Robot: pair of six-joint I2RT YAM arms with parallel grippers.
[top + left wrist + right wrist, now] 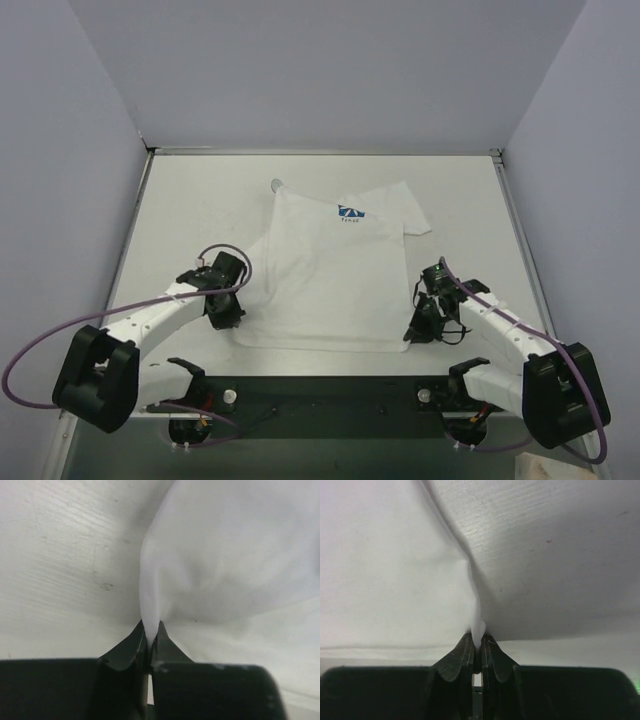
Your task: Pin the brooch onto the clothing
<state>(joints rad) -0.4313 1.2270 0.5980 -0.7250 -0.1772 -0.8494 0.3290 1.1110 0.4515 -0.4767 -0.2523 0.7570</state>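
Pinching the shirt [330, 280] near its two near corners, both grippers are seen clenched on raised folds of cloth: the left gripper [150, 631] and the right gripper [477, 639]. One shirt is spread on the table [180, 200]. One brooch [277, 185], tiny and pale, is only faintly made out at the shirt's far left corner; whether it touches cannot be told.

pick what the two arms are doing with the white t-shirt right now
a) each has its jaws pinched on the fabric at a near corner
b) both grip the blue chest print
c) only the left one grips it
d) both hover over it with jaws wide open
a: each wrist view shows jaws shut on a raised ridge of the t-shirt, and from above the left arm and right arm end at its two near corners.
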